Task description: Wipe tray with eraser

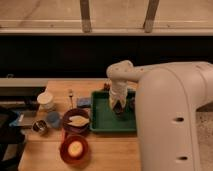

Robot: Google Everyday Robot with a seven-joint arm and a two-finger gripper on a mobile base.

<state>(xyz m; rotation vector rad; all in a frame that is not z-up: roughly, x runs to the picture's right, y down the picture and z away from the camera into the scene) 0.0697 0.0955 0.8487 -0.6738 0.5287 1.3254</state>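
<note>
On the wooden counter (100, 150), we start at the far left with a white cup (45, 100). A small metal cup (40, 127) sits at its six o'clock, and a small blue bowl (53, 118) lies between them, slightly right. A thin dark tool (71, 95) lies at the white cup's three o'clock. Next we see the round dark plate (77, 121) holding something pale, with a red bowl (75, 148) at its six o'clock. A small blue block (83, 102) sits at the plate's one o'clock, just beside the tray's left rim. The green tray (102, 120) lies at the plate's three o'clock. The pincer (118, 106) points down into the tray, just toward two o'clock of its centre. We cannot tell whether it is open or closed. A dark block, the eraser (120, 112), shows at its tip, low over the tray floor. The white arm (170, 110) fills the right side.
</note>
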